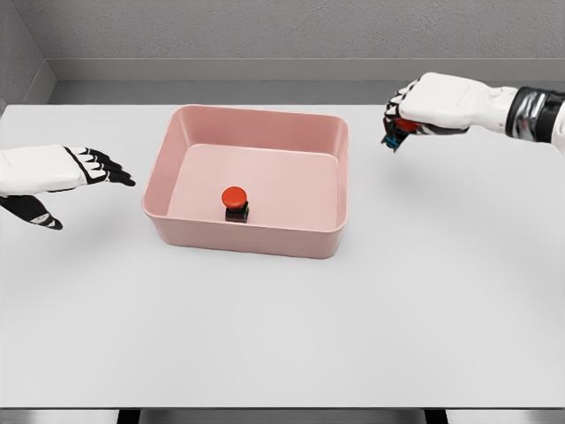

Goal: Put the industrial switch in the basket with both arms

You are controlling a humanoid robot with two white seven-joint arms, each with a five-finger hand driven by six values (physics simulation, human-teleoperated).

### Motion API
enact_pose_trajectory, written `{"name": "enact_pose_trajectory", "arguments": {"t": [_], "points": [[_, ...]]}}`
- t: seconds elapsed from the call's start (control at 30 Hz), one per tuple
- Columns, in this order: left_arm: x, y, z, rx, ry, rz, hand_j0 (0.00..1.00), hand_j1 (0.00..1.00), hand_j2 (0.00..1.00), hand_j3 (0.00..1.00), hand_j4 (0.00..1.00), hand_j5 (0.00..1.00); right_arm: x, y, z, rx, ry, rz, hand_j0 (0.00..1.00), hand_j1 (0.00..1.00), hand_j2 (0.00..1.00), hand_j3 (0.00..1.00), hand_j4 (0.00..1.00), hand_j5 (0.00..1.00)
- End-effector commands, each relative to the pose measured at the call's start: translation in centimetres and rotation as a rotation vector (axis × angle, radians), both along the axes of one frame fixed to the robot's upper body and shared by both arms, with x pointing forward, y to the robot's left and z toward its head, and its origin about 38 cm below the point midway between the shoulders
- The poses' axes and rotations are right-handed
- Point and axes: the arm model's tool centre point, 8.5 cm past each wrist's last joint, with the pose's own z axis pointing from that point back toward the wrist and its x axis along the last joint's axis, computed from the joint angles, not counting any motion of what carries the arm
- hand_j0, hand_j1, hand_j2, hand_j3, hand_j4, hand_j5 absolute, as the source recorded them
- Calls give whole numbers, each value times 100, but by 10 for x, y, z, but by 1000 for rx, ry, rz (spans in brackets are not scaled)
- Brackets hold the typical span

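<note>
grey walls close off the far side of the scene, and your pale counter (282, 336) fills nearly everything in front of you. your pink basket (329, 181) sits on it just left of centre and toward the far half, a rectangular tub with rounded corners, its long axis running left to right and its open top facing up.

inside the basket, one industrial switch (235, 203) stands on the floor close to the near wall, a little left of the basket's middle. its round red button faces up over a short dark body, so its axis is upright. a touch of green shows at the base, too small to read as anything more.

your right hand (406, 113) is held above the counter just right of the basket's far right corner, its arm coming in from the right edge. its fingers are curled tight around a second switch (399, 129), of which you see only a bit of red between the fingers and a dark bluish edge poking down and to the left. which way that one points you cannot tell, since the hand hides most of it.

your left hand (71, 170) hovers to the left of the basket, apart from it, fingers stretched out toward the right and spread, thumb hanging lower, holding nothing.

no writing or label is legible on any item.
</note>
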Motion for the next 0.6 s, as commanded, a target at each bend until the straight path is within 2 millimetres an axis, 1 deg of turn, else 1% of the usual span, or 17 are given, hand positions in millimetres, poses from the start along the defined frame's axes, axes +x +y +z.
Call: {"name": "enact_pose_trajectory", "arguments": {"t": [0.0, 0.13, 0.27, 0.37, 0.57], "points": [[0, -1, 1, -7, 0, 2, 100, 100, 100, 100, 100, 100, -5, 9, 8, 21, -17, 30, 41, 41, 41, 41, 41, 41], [0, -2, 0, -7, 1, -1, 100, 100, 100, 100, 100, 100, -12, 19, 20, 39, -47, 70, 41, 41, 41, 41, 41, 41], [0, -2, 1, -8, 2, -1, 100, 100, 100, 100, 100, 100, -13, 22, 29, 42, -64, 80, 41, 41, 41, 41, 41, 41], [0, -2, 1, -8, 2, -1, 100, 100, 100, 100, 100, 100, -21, 35, 37, 48, -91, 129, 41, 41, 41, 41, 41, 41], [0, -2, 0, -7, 1, -1, 100, 100, 100, 100, 100, 100, -27, 45, 40, 56, -102, 161, 41, 41, 41, 41, 41, 41]]}}
